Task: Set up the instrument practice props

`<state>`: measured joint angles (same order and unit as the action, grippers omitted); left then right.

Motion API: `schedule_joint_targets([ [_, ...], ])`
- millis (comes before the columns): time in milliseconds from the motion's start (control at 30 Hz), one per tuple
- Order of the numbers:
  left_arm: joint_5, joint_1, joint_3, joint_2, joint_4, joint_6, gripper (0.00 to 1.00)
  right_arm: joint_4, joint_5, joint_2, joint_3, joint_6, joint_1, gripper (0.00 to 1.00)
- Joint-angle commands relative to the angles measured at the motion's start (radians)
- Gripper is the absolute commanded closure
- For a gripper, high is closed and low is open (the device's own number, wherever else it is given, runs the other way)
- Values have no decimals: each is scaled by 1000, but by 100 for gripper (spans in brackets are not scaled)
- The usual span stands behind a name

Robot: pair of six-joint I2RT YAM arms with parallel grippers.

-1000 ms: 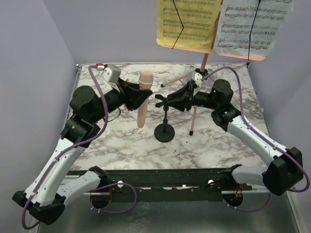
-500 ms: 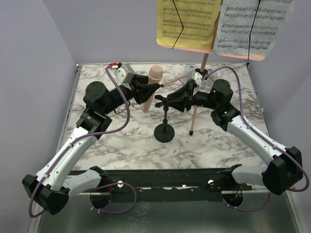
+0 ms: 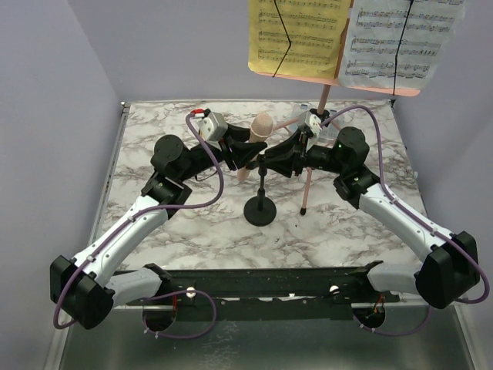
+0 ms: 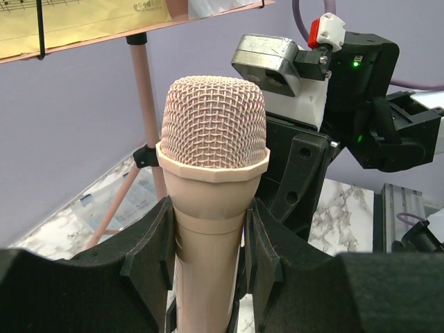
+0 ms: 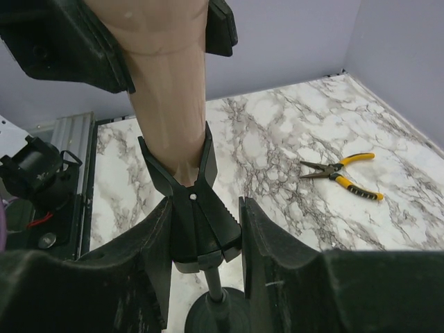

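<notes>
Clamping the microphone (image 4: pixel 211 132) by its handle, the left tool (image 4: pixel 208 257) stands part open, with both pads pressed on the pink-beige barrel below the mesh head. The right tool (image 5: pixel 201 229) is also part open. Its pads appear to bear on both sides of the black clip (image 5: pixel 191 201) at the top of the mic stand (image 3: pixel 261 208), steadying it.

In the right wrist view, the lower handle sits in the mouth of the clip's two-pronged fork, touching or nearly touching the prongs. Full seating cannot be confirmed. In the top view, the long axis of the microphone is tilted, with the head toward the far right and the tail toward the near left, just left of the clip. The left arm carries the microphone, so the insertion falls to that arm. The likely requirement is to bring the handle axis in line with the fork channel and press it in.

The round base of the mic stand rests on the table (image 3: pixel 362 231) at centre. The music stand (image 3: pixel 323 96) with its music sheets (image 3: pixel 296 35) stands behind, at the far right.
</notes>
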<state>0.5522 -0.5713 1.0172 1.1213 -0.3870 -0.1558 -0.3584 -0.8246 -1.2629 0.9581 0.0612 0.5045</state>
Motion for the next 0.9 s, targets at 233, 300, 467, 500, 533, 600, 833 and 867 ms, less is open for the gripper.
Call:
schedule_joint_targets([
  [233, 4, -42, -74, 32, -209, -8, 100, -19, -41, -18, -29, 60, 2, 100],
  [300, -1, -44, -85, 28, -213, -8, 100, -14, -39, -14, -27, 68, 2, 100],
  [467, -21, -44, -108, 10, -214, -16, 100, 69, -41, -1, 2, 61, 2, 42],
  [500, -31, -44, -113, 4, -214, -19, 100, 81, -32, 10, -3, 61, 2, 31],
  [533, -37, -44, -117, -1, -214, -18, 100, 90, -13, 30, -12, 64, 2, 19],
  [600, -51, -44, -123, -6, -214, -14, 100, 105, 33, 72, -32, 81, 2, 2],
  [833, -61, -44, -135, -21, -214, -19, 100, 290, 180, 242, -80, 105, 2, 0],
  [867, -67, -44, -138, -25, -214, -19, 100, 311, 201, 264, -91, 111, 2, 0],
])
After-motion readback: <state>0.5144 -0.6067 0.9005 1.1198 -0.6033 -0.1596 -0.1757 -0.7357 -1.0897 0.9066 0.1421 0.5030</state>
